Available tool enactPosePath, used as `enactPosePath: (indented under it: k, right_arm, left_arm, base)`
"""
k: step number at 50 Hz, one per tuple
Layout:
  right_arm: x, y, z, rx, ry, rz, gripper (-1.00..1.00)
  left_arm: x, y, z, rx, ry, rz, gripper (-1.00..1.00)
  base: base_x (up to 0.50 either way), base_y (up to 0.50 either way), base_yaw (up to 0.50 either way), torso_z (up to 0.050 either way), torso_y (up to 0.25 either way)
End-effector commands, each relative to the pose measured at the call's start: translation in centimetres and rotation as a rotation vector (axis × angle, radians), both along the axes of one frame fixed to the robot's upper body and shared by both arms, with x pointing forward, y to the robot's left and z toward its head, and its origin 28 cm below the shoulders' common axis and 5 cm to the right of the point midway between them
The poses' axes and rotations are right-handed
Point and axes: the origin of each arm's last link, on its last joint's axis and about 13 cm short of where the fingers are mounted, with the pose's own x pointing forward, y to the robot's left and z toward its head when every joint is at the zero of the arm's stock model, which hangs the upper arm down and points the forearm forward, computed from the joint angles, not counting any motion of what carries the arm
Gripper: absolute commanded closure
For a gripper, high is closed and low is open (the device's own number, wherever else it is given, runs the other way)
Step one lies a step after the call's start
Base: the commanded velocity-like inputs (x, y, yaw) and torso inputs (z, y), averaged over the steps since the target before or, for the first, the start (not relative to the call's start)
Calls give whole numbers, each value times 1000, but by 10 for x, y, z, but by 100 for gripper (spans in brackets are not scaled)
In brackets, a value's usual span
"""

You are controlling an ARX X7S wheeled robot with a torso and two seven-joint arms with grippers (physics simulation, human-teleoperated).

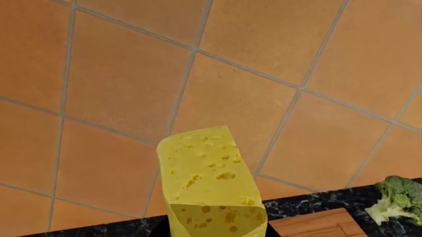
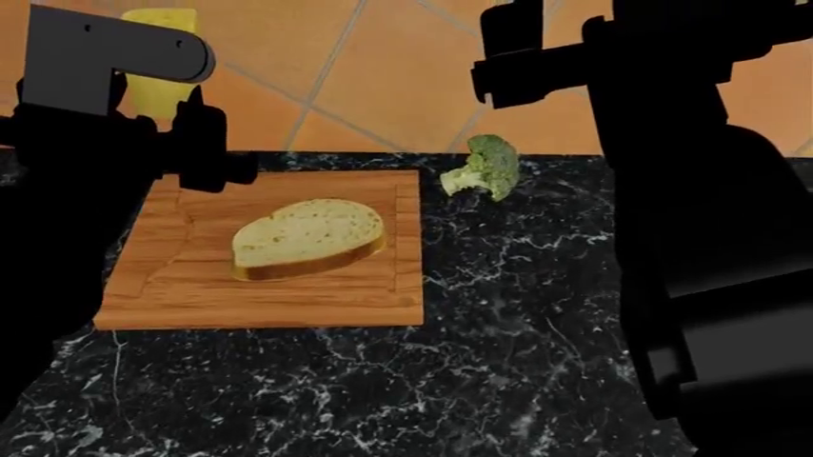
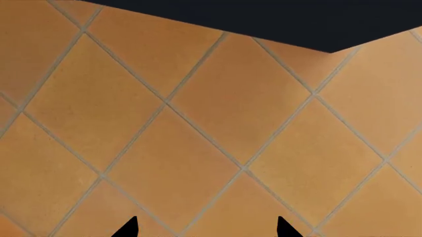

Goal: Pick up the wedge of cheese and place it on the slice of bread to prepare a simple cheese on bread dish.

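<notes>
The wedge of cheese (image 1: 209, 187), pale yellow with small holes, is clamped in my left gripper (image 1: 214, 233), whose dark jaws show only at its sides. In the head view the wedge of cheese (image 2: 162, 52) is held in the air above the back left corner of the cutting board, partly hidden by the left arm. The slice of bread (image 2: 307, 238) lies flat in the middle of the wooden cutting board (image 2: 166, 290), in front and to the right of the cheese. My right gripper (image 3: 205, 229) is open, empty, and faces the tiled wall.
A broccoli floret (image 2: 481, 169) lies on the black marble counter (image 2: 508, 362) just beyond the board's back right corner; the broccoli floret (image 1: 398, 200) also shows in the left wrist view. The right arm (image 2: 686, 190) rises over the counter's right side. An orange tiled wall (image 2: 381, 67) stands behind.
</notes>
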Motion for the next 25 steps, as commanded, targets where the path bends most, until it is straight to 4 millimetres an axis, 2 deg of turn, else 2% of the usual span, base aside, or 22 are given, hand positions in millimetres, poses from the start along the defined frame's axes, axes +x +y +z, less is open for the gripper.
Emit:
enactPosePath:
  k: [1, 10, 16, 25]
  right_arm:
    - [1, 2, -2, -3, 4, 0, -100]
    - [2, 1, -2, -1, 9, -15, -100]
    - [-1, 1, -1, -6, 5, -15, -100]
    - [-1, 0, -4, -4, 5, -17, -100]
  left_arm:
    - [0, 0, 0, -11, -8, 9, 100]
    - [3, 0, -5, -4, 7, 10, 100]
    - [8, -1, -8, -6, 21, 4, 100]
    - [5, -1, -2, -27, -15, -23, 100]
  base:
    - [457, -172, 0, 0, 0]
    - [431, -118, 0, 0, 1]
    - [96, 0, 0, 0, 0]
    - [6, 0, 0, 0, 0]
